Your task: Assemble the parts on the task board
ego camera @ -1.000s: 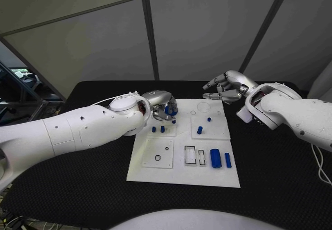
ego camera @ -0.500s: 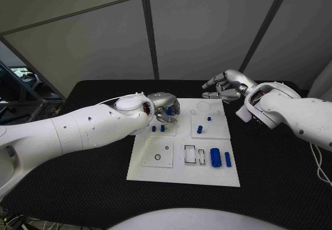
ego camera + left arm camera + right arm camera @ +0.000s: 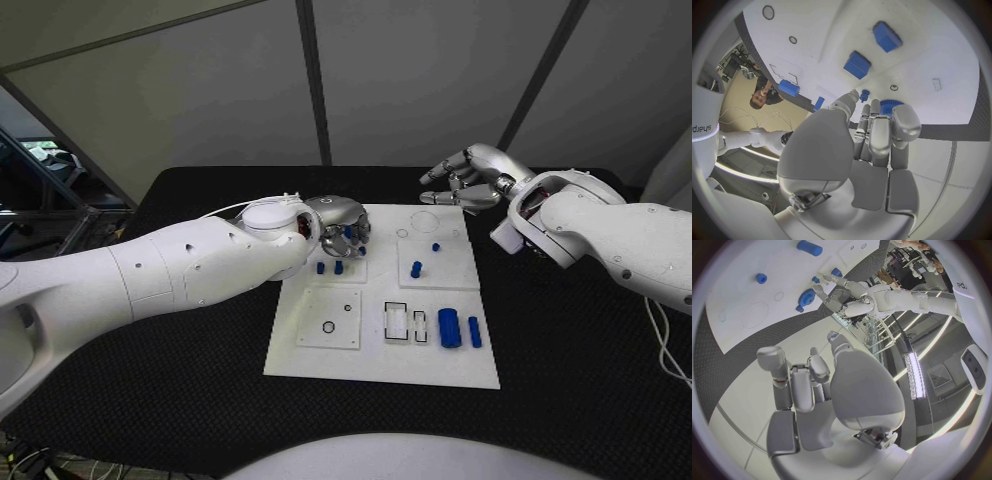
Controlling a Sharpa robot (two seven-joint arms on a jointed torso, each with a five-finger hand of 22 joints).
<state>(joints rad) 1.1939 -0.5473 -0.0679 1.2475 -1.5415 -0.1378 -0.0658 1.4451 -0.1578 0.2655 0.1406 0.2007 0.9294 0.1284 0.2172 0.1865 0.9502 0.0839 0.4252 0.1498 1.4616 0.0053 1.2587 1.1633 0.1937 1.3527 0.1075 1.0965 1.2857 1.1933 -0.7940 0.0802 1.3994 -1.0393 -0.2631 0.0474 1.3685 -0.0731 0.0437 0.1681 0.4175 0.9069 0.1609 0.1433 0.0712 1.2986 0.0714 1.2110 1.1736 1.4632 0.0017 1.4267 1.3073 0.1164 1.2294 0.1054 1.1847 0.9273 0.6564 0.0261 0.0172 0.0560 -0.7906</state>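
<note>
The white task board (image 3: 382, 360) lies mid-table. My left hand (image 3: 342, 230) hovers low over its far left part, fingers curled beside a blue gear (image 3: 888, 104); the gear (image 3: 807, 296) also shows beside that hand (image 3: 841, 299) in the right wrist view. A small blue peg (image 3: 864, 93) stands just past the fingertips. Two blue pieces (image 3: 329, 268) stand near the left hand; others (image 3: 415, 270) (image 3: 434, 246) stand further right. My right hand (image 3: 469, 180) hangs beyond the board's far edge, fingers apart, holding nothing.
Two blue cylinders (image 3: 449, 329) (image 3: 475, 332) lie at the board's near right, beside rectangular slots (image 3: 395, 325). A round hole (image 3: 329, 328) marks the near left panel. Black table (image 3: 173, 380) surrounds the board.
The left hand has shifted slightly and lowered over the board's far left part, so its fingers hide more of the blue gear. The right hand has barely moved.
</note>
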